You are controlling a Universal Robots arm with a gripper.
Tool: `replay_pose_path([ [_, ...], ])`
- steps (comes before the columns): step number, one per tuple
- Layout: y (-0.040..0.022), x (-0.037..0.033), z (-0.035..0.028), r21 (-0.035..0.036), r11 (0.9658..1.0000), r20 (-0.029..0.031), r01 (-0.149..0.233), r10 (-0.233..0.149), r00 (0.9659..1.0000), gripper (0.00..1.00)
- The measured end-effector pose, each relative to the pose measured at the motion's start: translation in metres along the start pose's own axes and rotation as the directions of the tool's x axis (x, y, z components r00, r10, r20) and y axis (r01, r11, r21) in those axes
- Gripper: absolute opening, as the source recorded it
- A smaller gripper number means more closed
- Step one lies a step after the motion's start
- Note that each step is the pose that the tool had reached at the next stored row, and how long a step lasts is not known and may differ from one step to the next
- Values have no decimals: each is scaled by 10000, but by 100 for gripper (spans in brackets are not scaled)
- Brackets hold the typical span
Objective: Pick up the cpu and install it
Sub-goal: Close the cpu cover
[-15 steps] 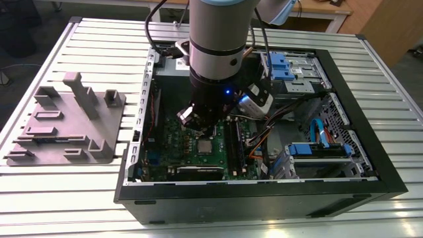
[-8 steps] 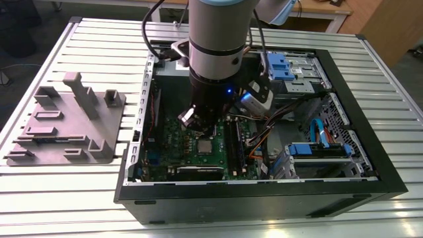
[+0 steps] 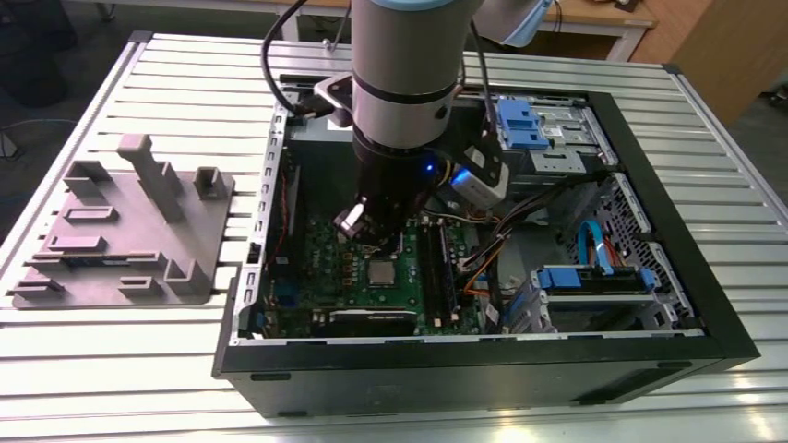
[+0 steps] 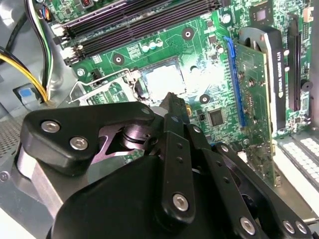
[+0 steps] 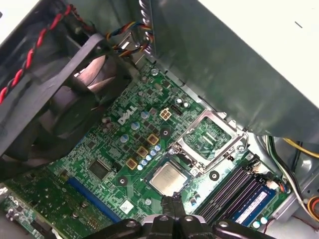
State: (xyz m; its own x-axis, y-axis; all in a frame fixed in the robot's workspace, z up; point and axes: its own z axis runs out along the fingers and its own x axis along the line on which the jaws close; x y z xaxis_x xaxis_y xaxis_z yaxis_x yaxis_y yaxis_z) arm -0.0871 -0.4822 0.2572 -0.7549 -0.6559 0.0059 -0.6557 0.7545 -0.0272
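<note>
CPU: silvery square chip lying flat in its socket on the motherboard, with the socket's metal frame swung up beside it; nothing grips it. It also shows in the exterior view and the second wrist view.
Table: ribbed metal top carrying the case and the fixture.
Case: black computer case lying open on the table, the motherboard flat on its floor.
Arm: grey, reaching down into the case above the motherboard.
Fixture: grey plate with upright blocks, on the table outside the case, well apart from the motherboard, on the exterior view's left.
Motherboard: green, the landmark for all of the above.
Fan: black, at one edge of the motherboard.
Memory sticks: long and dark, in slots just beside the socket.
Gripper: black fingers drawn close together, holding nothing, tips just above the motherboard right next to the CPU.
</note>
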Motion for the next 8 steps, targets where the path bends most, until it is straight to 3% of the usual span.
replay_pose_path([
  [8,-2,-2,0,1,9999,5,173,-173,9999,10],
])
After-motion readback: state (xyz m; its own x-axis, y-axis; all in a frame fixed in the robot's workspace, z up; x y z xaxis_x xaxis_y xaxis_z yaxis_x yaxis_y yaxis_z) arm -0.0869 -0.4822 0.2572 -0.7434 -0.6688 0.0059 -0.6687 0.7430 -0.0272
